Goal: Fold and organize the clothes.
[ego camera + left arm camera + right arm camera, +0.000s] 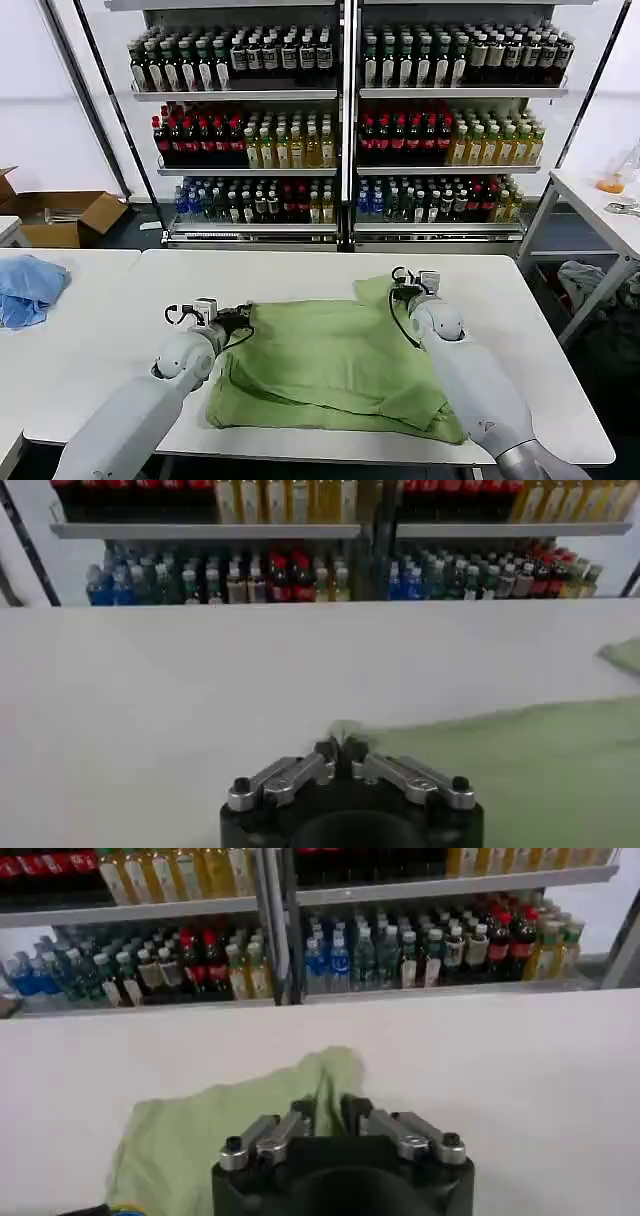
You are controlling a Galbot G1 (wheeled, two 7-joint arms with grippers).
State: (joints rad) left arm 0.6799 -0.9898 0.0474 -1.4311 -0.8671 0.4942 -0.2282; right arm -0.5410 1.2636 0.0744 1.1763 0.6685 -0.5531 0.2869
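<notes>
No text, brand, number or sign can be read anywhere in these views. The bottles (pixel 300 140) on the shelves (pixel 345 94) across the upper part of the head view carry labels in red, green, yellow and blue, but their lettering is too small and blurred to make out. The cardboard box (pixel 62 215) at the left edge of the frame shows no legible marking either.

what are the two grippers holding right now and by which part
Both pinch the green shirt: left gripper its left far corner, right gripper its right far edge.
</notes>
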